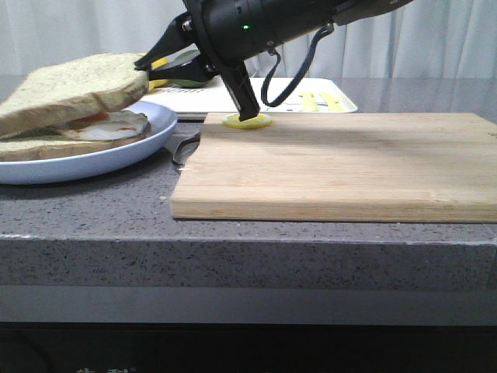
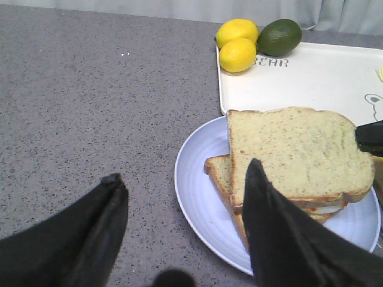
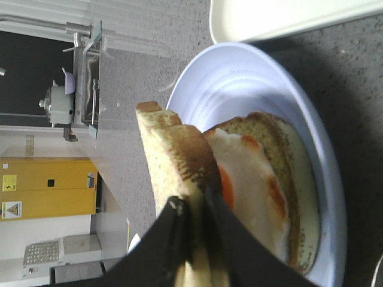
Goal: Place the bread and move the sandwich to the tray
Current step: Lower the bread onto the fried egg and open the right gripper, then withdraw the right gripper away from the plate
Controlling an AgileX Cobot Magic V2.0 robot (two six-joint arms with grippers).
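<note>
The sandwich lies on a pale blue plate at the left. Its top bread slice tilts, its right edge raised, over the fried egg and the lower slice. My right gripper is shut on that raised edge; in the right wrist view it pinches the bread above the egg. My left gripper is open and empty, over the counter beside the plate and bread. The white tray stands behind the plate; it also shows in the left wrist view.
A wooden cutting board fills the middle and right of the grey counter, with a small yellow disc at its back left corner. Two lemons and a dark green fruit sit at the tray's far corner.
</note>
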